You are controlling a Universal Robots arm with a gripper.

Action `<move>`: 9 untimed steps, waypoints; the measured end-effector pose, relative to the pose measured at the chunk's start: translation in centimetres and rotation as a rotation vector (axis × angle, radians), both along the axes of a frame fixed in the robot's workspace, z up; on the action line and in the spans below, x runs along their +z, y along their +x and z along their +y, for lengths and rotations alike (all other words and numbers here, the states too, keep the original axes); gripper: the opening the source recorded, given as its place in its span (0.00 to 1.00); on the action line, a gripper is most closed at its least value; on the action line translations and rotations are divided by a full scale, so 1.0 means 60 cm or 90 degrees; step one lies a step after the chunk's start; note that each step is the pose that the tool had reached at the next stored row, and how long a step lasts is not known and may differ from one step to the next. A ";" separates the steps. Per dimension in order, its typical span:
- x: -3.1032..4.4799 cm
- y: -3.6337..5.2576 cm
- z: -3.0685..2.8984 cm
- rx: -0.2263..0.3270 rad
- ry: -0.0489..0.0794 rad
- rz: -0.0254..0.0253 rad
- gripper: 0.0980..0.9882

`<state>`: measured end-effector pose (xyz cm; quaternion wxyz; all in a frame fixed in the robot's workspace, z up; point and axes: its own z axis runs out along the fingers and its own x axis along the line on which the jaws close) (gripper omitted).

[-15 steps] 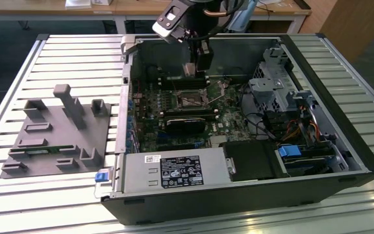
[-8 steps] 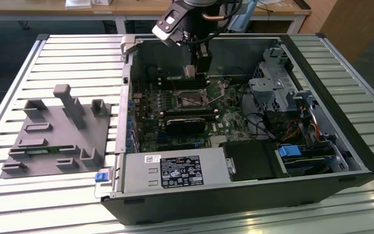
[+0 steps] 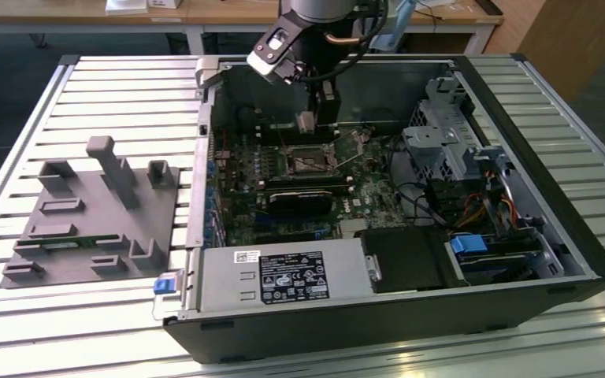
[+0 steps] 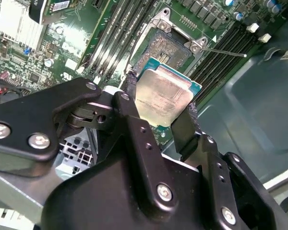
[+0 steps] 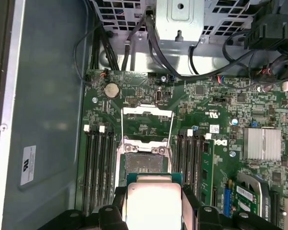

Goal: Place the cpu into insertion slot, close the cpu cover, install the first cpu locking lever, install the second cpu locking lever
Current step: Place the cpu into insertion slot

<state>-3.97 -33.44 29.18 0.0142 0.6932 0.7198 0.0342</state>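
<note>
Silvery-beige metal sits between the two black fingers (image 4: 181, 129) of my gripper (image 4: 158, 108): they are pinched on opposite edges of the cpu (image 4: 165, 96), which I see held flat in the air with its metal top facing the camera in both wrist views. It hangs above the green motherboard (image 5: 206, 105), near the insertion slot (image 5: 144, 164) and clear of it; the slot's dark pin field lies bare. The cpu cover (image 5: 147, 111) is swung up off the slot, and two thin wire levers (image 5: 170, 132) stand raised beside it. Long black memory slots (image 5: 98, 163) run along both sides of the socket. In the exterior view I see the arm reaching down into the open computer case (image 3: 554, 260), which lies on a slatted metal table (image 3: 124, 94). A grey moulded fixture (image 3: 92, 213) sits on the table at the exterior view's left, apart from the case.
</note>
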 end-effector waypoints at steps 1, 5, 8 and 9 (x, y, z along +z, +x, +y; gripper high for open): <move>-0.003 0.000 0.0002 0.001 0.000 -0.0003 0.50; -0.012 0.000 0.0011 0.001 0.000 -0.0004 0.50; -0.016 0.000 0.0014 0.001 0.000 -0.0004 0.50; -0.017 0.000 0.0014 0.001 0.000 -0.0004 0.50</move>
